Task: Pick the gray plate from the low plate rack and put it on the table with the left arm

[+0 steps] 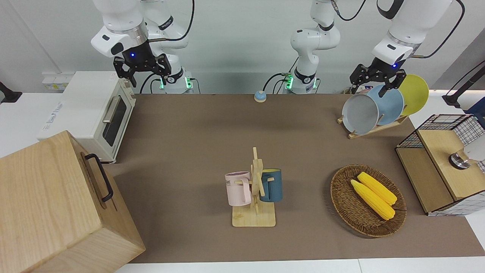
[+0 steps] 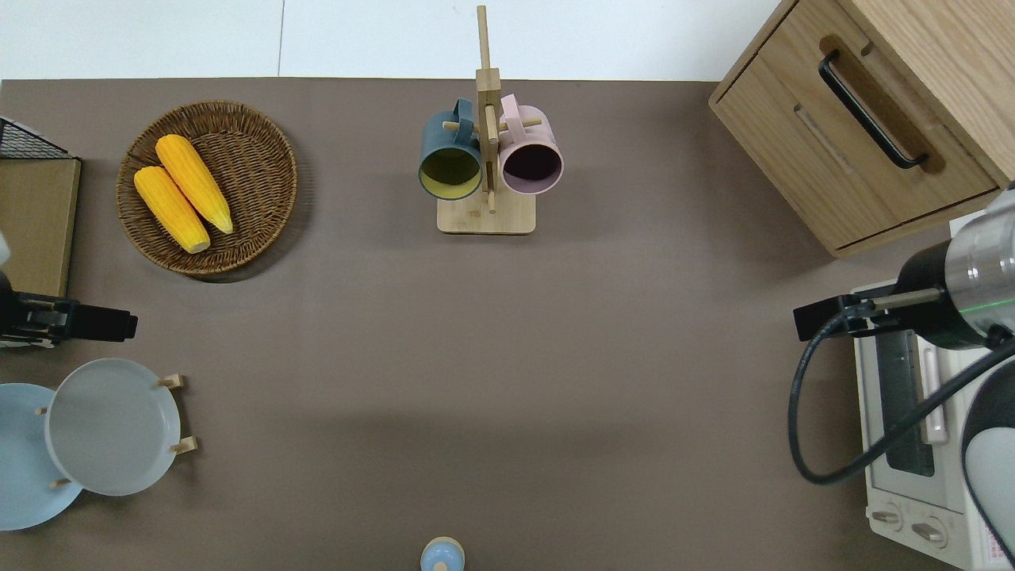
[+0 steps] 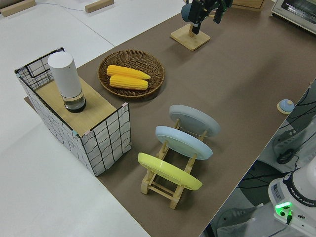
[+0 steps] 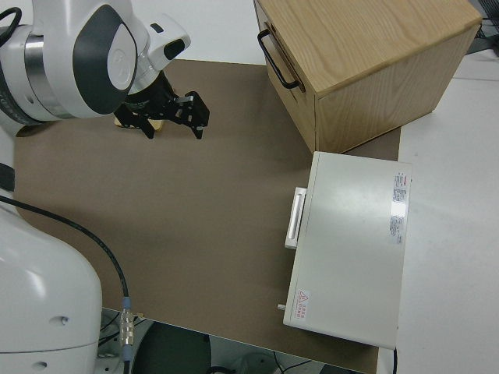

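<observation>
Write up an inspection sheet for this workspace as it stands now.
Surface: table with brown mat, white edges.
Job's things: gray plate stands in the low plate rack, the slot farthest from the robots; blue plate and yellow plate stand in the slots nearer to them.
Clutter: mug stand with two mugs, basket of corn, bell, wire crate, toaster oven, wooden cabinet.
Grippers: left pincer open, over the rack; right arm parked, right pincer open.
Cables: black cable on right arm.
Surroundings: white wall.
</observation>
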You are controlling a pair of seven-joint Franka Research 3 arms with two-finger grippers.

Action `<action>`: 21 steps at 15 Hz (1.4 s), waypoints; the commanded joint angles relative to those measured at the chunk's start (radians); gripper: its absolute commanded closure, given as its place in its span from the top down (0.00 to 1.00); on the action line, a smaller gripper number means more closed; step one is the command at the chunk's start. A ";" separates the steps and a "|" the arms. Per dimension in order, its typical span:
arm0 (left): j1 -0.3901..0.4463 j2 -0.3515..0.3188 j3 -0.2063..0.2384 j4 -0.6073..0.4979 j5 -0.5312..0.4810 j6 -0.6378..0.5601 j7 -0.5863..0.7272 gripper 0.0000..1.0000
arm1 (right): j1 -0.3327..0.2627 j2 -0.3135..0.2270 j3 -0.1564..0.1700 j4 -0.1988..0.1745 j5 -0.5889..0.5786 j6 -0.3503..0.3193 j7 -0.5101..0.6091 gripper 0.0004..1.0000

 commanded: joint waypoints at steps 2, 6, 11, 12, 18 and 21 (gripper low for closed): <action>0.005 0.003 0.005 -0.004 0.008 -0.006 0.014 1.00 | -0.010 -0.002 0.006 0.006 0.010 -0.013 -0.001 0.99; 0.008 0.002 0.007 -0.006 0.007 -0.013 0.014 1.00 | -0.010 -0.002 0.006 0.006 0.010 -0.013 -0.001 0.99; 0.023 0.000 0.029 -0.013 0.010 -0.033 0.016 1.00 | -0.010 -0.002 0.006 0.006 0.010 -0.013 -0.001 0.99; 0.035 0.000 0.033 -0.013 0.010 -0.039 0.019 1.00 | -0.010 -0.002 0.006 0.006 0.010 -0.013 -0.001 0.99; 0.077 0.002 0.039 -0.033 0.076 -0.063 0.065 0.99 | -0.010 -0.002 0.006 0.006 0.010 -0.013 -0.001 0.99; 0.100 -0.001 0.039 -0.053 0.076 -0.062 0.069 0.99 | -0.010 -0.002 0.006 0.006 0.010 -0.013 -0.001 0.99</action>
